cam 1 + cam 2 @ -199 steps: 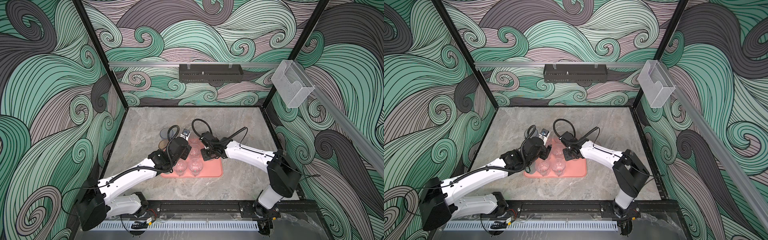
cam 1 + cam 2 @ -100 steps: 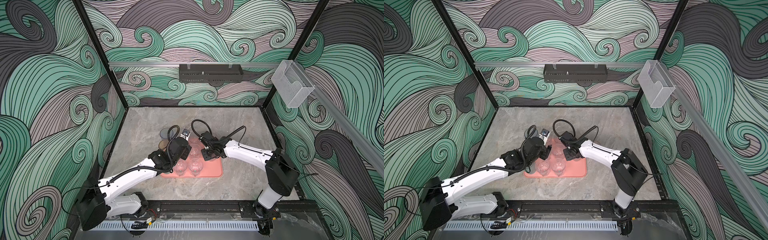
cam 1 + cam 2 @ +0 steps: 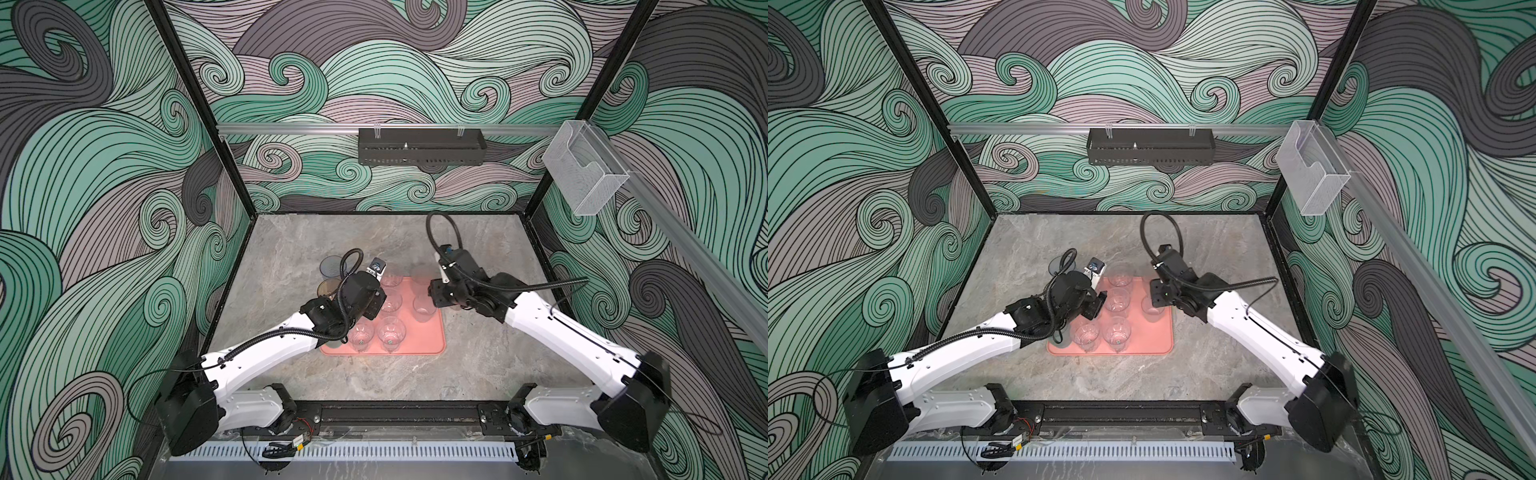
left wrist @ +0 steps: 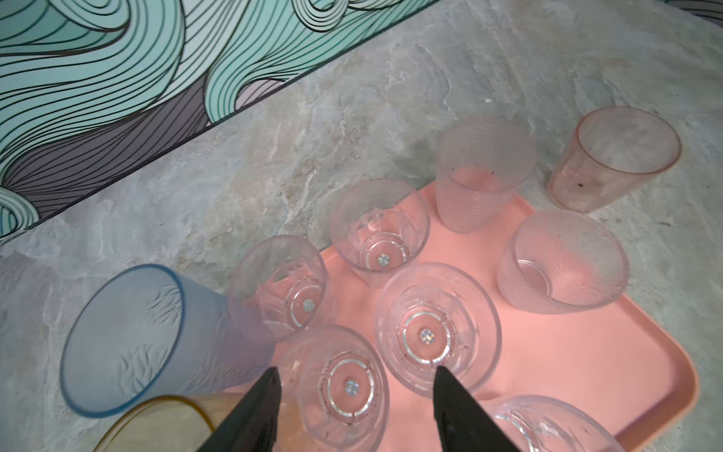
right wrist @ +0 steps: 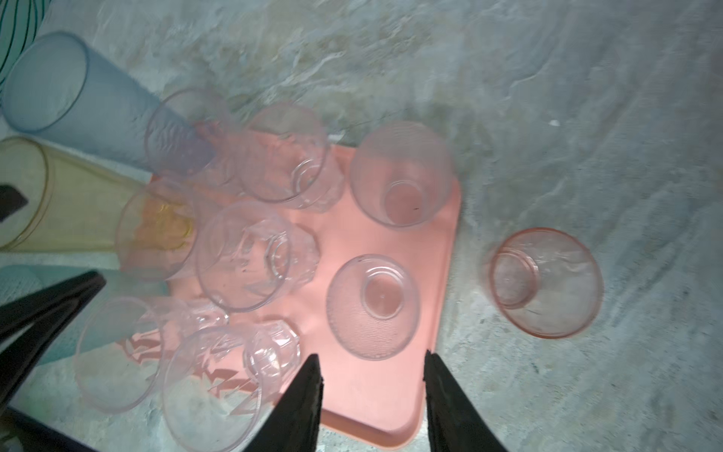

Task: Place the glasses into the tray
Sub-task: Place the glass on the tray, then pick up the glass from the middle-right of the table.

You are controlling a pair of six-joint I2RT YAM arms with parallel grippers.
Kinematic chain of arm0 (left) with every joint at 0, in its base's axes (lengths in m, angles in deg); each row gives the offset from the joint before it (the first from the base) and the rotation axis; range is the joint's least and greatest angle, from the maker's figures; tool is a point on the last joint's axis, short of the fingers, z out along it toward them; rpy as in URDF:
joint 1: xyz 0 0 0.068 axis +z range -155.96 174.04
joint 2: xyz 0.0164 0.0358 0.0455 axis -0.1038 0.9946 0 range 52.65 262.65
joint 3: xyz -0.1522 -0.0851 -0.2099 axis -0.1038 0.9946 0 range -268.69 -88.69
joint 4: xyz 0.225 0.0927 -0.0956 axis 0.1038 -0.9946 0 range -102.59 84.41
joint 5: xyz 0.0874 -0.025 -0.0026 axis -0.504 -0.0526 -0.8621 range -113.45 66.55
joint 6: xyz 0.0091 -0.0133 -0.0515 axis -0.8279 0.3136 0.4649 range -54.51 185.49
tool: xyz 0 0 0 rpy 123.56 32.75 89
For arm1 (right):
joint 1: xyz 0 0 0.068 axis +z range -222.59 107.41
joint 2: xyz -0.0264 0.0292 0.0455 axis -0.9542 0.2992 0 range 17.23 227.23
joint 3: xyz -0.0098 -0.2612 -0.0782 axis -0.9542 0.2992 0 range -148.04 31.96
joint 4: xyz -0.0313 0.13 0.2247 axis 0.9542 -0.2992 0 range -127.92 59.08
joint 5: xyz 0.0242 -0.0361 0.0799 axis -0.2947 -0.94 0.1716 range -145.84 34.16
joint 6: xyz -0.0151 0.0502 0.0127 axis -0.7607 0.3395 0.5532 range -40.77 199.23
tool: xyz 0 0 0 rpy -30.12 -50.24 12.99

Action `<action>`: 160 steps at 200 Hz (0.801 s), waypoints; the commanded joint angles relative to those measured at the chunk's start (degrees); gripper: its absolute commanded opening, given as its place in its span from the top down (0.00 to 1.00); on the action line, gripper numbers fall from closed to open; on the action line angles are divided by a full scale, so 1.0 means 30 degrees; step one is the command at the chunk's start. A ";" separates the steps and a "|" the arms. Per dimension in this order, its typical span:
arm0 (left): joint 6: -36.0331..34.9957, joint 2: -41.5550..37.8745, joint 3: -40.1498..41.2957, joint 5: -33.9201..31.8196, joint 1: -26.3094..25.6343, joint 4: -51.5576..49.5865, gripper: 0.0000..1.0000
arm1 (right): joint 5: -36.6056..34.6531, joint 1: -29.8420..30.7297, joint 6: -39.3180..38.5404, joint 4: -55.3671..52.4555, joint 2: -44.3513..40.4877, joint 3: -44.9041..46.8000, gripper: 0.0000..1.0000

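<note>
Shows, in both top views, the tray [image 3: 424, 341] [image 3: 1150, 337] lying flat near the middle of the desk [image 3: 291, 249]. Carries eight upright glasses [image 3: 390, 332]: six clear goblets [image 4: 379, 231] across the left and middle, and two dimpled tumblers [image 4: 485, 176] along the right side. Leaves a pink tumbler [image 4: 614, 156] [image 5: 544, 281] on the desk just beside the tray's right edge. Sets a blue-grey tumbler [image 3: 332, 268] and an orange tumbler [image 3: 326, 289] at the tray's left edge; cannot tell whether on it or just off it.

Places the left gripper [image 4: 354, 371] well above the tray's left half, jaws apart and not clamped on any goblet. Places the right gripper [image 5: 371, 356] over the tray's right edge, jaws apart with nothing between them, just short of the short dimpled tumbler [image 5: 373, 307]. Blurs the right wrist view throughout.

Differs from a second ago in the right arm: then reaching further in over the tray, now drawn back toward the right with the jaws wider. Matches the earlier frames for the left arm.
</note>
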 commanded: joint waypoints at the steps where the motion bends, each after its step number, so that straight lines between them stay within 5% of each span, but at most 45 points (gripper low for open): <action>1: -0.1057 0.1024 -0.1264 0.2775 0.0066 -0.0329 0.32 | -0.0158 -0.2580 0.0429 -0.1005 -0.0197 0.0962 0.52; 55: -0.0216 0.4820 -0.3829 0.5955 0.0036 0.0020 0.31 | 0.1389 -0.6681 0.0796 0.0360 0.2174 0.1315 0.48; 160: 0.0260 0.6787 -0.5347 0.6840 0.0038 -0.1256 0.33 | 0.2543 -0.7666 0.0810 0.3301 0.5061 0.3051 0.60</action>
